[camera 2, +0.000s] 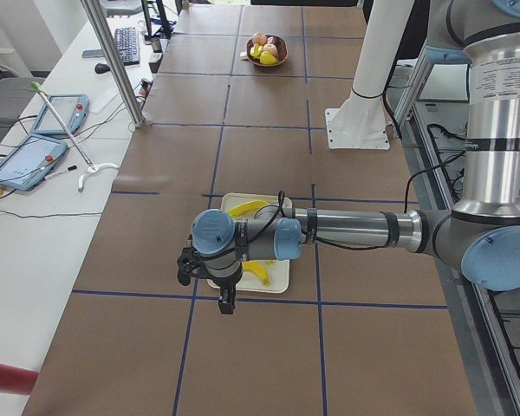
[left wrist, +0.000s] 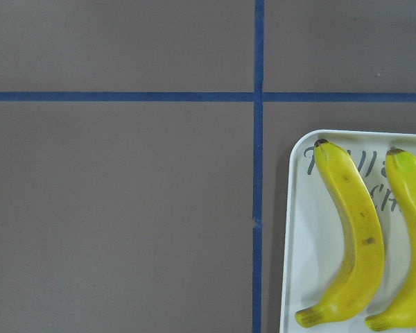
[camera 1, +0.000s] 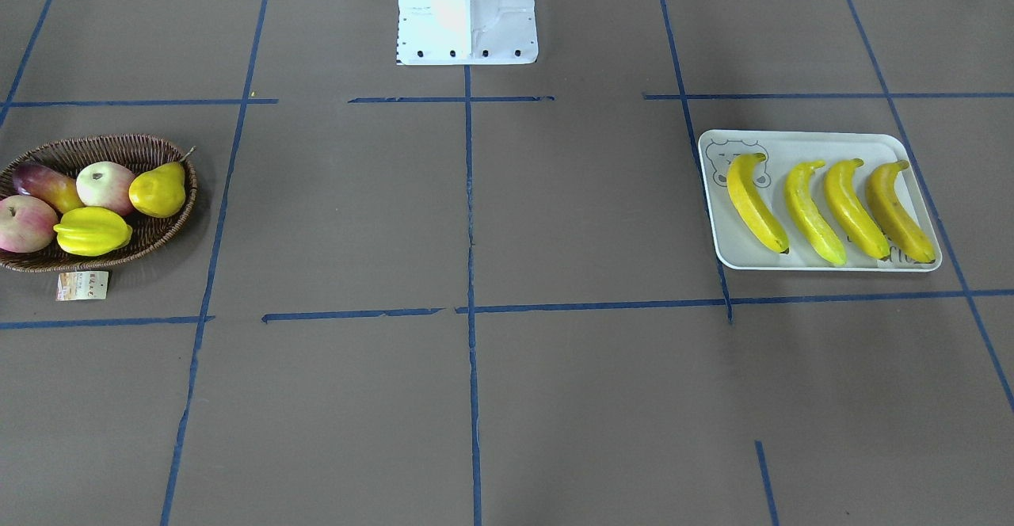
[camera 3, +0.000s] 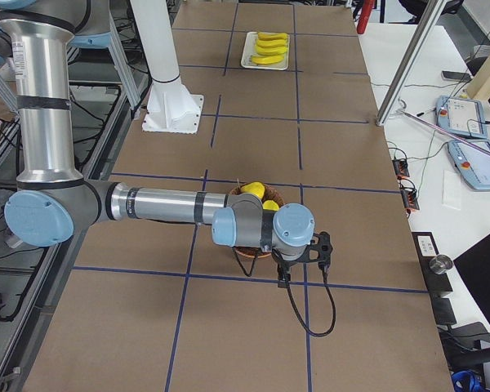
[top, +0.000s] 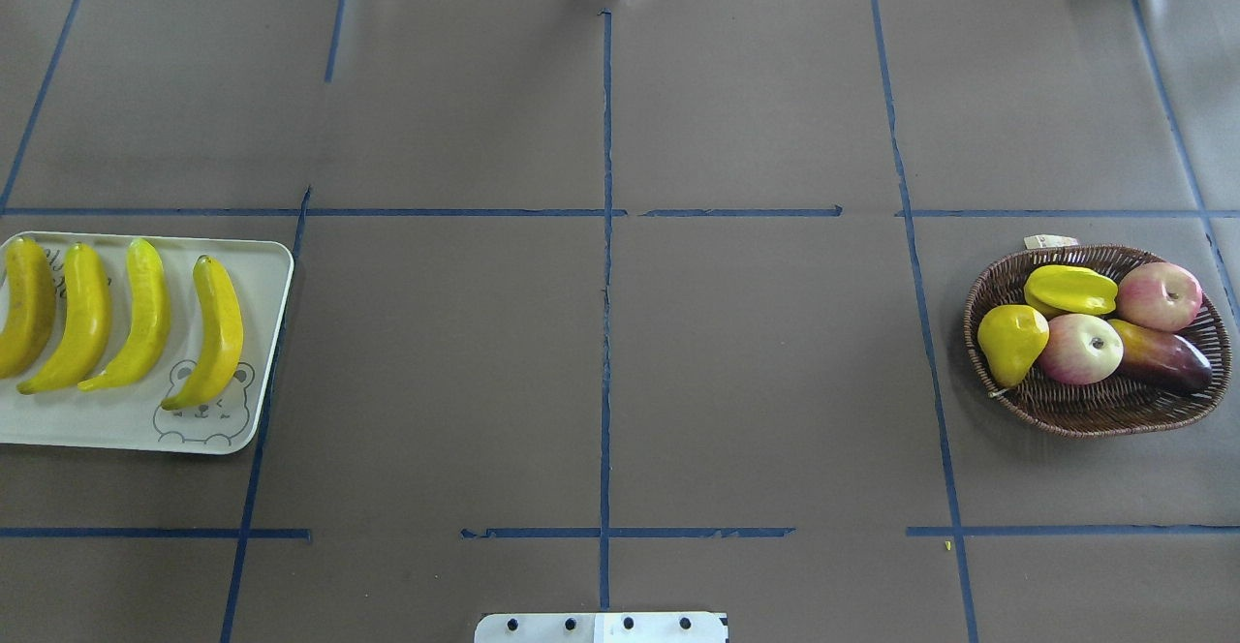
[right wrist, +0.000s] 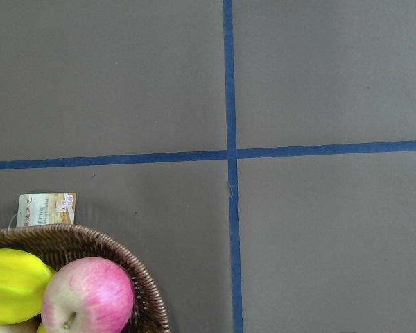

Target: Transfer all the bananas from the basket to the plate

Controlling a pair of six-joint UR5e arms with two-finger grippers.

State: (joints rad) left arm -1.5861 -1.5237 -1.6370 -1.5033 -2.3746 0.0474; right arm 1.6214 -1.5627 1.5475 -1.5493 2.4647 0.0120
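Observation:
Several yellow bananas (camera 1: 812, 213) lie side by side on the white plate (camera 1: 792, 139) with the bear drawing; the overhead view shows the same bananas (top: 145, 314) and plate (top: 126, 420) at its left edge. No banana shows in the brown wicker basket (camera 1: 119, 146), which holds other fruit. My left gripper (camera 2: 205, 290) hangs above the plate's near end, seen only from the side, so I cannot tell its state. My right gripper (camera 3: 304, 265) hovers beside the basket (camera 3: 253, 249), its state likewise unclear. The left wrist view shows two bananas (left wrist: 353, 236) on the plate's corner (left wrist: 295, 229).
In the basket (top: 1095, 411) lie a starfruit (top: 1070, 290), a pear (top: 1012, 338), two apples (top: 1158, 294) and a mango (top: 1162, 357). A paper tag (camera 1: 81, 285) sits by the basket. The robot's white base (camera 1: 467, 11) stands mid-table. Blue tape lines cross the brown table.

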